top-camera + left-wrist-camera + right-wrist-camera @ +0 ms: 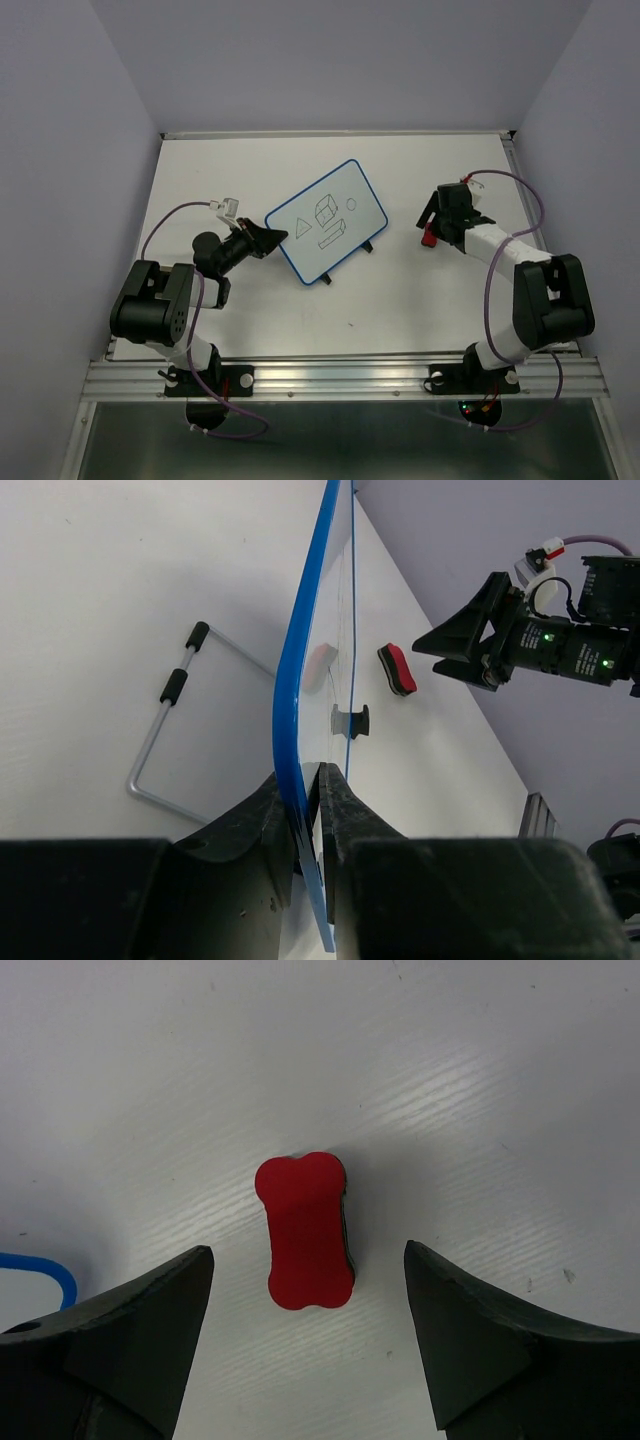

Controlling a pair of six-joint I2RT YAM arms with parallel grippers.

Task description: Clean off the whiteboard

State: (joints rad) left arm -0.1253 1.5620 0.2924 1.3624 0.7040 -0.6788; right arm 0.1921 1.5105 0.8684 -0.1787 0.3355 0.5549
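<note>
The whiteboard (328, 222), white with a thin blue rim and black drawn shapes, lies tilted in the middle of the table. My left gripper (270, 239) is shut on its left corner. In the left wrist view the blue rim (298, 670) runs edge-on between the closed left gripper (310, 780). A red bone-shaped eraser (305, 1230) lies flat on the table right of the board. My right gripper (308, 1250) hangs over it, open, one finger on each side and a gap to both. The eraser (428, 238) shows below the right gripper (432, 222) from above.
A bent wire stand with black feet (165, 730) sticks out from under the board's lifted side. Two black feet (327, 280) show at the board's near edge. Purple walls close in the table on the left, back and right.
</note>
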